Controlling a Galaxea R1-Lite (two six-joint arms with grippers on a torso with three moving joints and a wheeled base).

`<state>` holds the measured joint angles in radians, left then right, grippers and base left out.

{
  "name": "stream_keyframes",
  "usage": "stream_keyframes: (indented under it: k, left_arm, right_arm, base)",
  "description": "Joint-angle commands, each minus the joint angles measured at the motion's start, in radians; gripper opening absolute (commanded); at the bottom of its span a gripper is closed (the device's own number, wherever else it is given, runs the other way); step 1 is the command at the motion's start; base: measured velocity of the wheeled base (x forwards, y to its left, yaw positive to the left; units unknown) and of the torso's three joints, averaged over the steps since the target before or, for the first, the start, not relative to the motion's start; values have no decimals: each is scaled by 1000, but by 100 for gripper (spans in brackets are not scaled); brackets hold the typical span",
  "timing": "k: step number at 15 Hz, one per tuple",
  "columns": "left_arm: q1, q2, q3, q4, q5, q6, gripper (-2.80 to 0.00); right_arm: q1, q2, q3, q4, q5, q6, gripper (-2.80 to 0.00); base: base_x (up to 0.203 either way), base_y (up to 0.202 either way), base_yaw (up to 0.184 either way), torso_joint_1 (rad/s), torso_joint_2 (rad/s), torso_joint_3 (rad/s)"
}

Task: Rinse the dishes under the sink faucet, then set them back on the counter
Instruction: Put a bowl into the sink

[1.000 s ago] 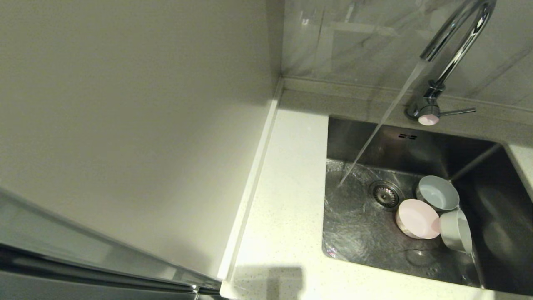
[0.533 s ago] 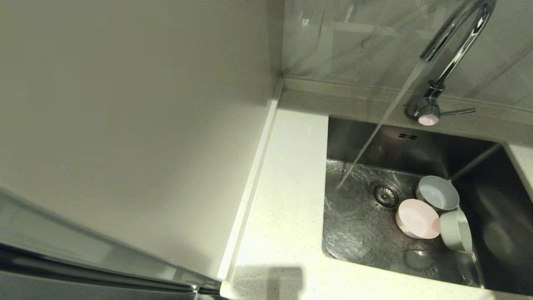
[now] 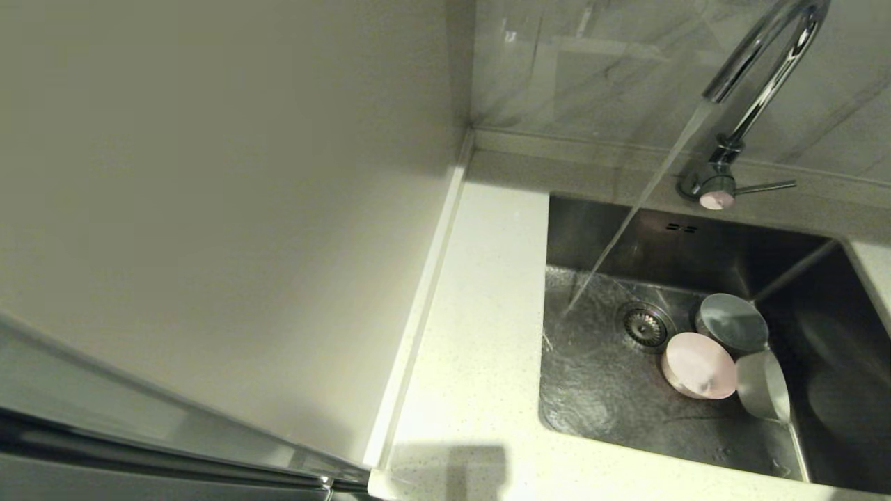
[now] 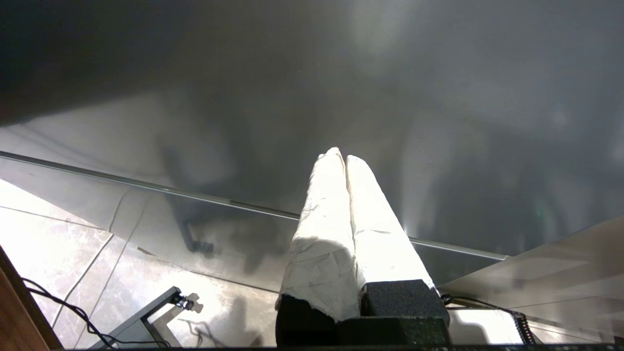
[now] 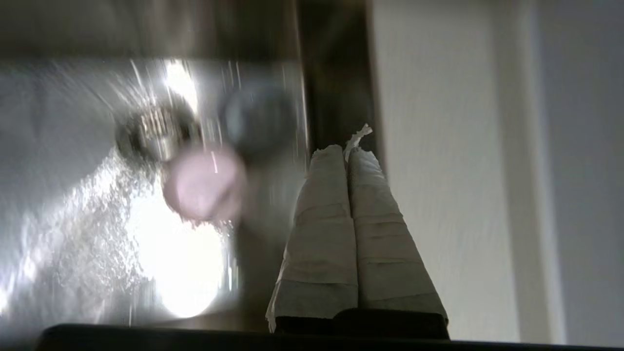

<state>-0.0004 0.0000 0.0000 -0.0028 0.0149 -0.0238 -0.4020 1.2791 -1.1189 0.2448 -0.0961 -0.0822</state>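
A: Where do the dishes stand?

B: All three lie in the sink [image 3: 696,236], none on the bench [image 3: 480,362]. The pink bowl [image 3: 698,365] sits just beside the strainer drain [image 3: 644,324]; the grey-blue bowl [image 3: 732,323] is behind it, and the white bowl [image 3: 763,385], tipped on its side, touches the pink one. The faucet [image 3: 759,76] is running, and its stream [image 3: 626,223] lands on the sink floor on the far side of the drain from the bowls, so none is under it.

A: Grippers?

B: Right gripper [image 5: 348,151]: fingers pressed together, holding nothing, over the sink near its right wall. In the right wrist view the pink bowl [image 5: 204,184] lies off to one side of the fingertips, apart from them. Left gripper [image 4: 341,158]: also closed and empty, parked in front of a dark, glossy metal panel.

A: Key relation for the next move?

B: Judgement: the right arm is the nearer one; it must open, then shift sideways toward the bowls.
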Motion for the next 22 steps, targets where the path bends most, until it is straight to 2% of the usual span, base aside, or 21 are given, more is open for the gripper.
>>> stream_keyframes:
  k: [1,2,5,7,10,13,15,17,20,22]
  left_arm:
    - [0,-3,0,0,0,-1,-280]
    - [-1,-3,0,0,0,-1,-280]
    - [0,-4,0,0,1,0,-280]
    - [-1,-3,0,0,0,0,-280]
    - [0,-3,0,0,0,1,-280]
    - [0,-3,0,0,0,-1,-280]
    - [0,-3,0,0,0,-1,-280]
    - [0,-3,0,0,0,-1,-280]
    - [-1,-3,0,0,0,-1,-280]
    - [0,-3,0,0,0,-1,-280]
  right_arm:
    - [70,-58,-14,-207,-63,-11,-280]
    - [85,-101,-8,-251,-106,-13,-280]
    - [109,-283,43,-280,-142,-5,-280]
    - [182,-442,87,-269,-166,-22,-280]
    - [239,-704,229,-205,-187,-154,-280]
    - [272,-932,440,-141,-207,-208,-280]
    - [282,-988,576,-187,-222,-170,-280]
    - [287,-992,632,-276,-233,-118,-280]
    - [312,-993,668,-373,-236,-122,-280]
    - [360,-1037,689,-351,-250,-139,-280]
  base:
    - [0,0,0,0,0,0]
    - [0,0,0,0,0,0]
    - [0,0,0,0,0,0]
    - [0,0,0,0,0,0]
    - [0,0,0,0,0,0]
    - [0,0,0,0,0,0]
    - [0,0,0,0,0,0]
    - [0,0,0,0,0,0]
    - [0,0,0,0,0,0]
    - [0,0,0,0,0,0]
